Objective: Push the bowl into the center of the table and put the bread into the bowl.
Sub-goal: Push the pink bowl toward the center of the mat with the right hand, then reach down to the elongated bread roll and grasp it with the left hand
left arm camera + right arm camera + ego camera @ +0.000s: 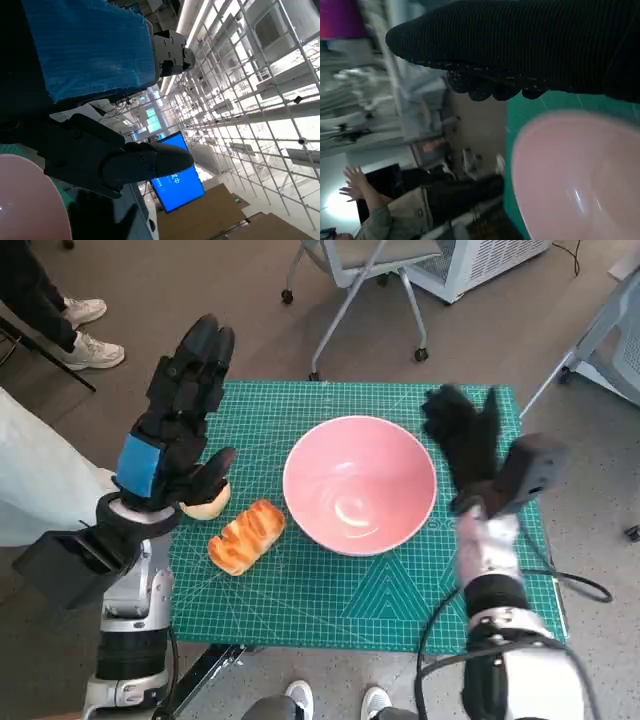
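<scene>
Bowl (360, 484) sits about mid-table (330, 605), empty; bread (246, 536) lies just beside its rim on my left-hand side. Left hand (178, 430) hovers spread near the bread, right hand (467, 445) spread beside the bowl, both holding nothing. Bread looks soft and light, so I'd grip gently across its middle.

The bowl (360, 483) is pale pink, round and glossy, upright and empty, standing near the middle of the tabletop (380, 600). The bread (246, 536) is a golden-brown ridged loaf lying flat just beside the bowl's rim, on the side toward the left robot hand (178, 425), angled toward the bowl.
</scene>
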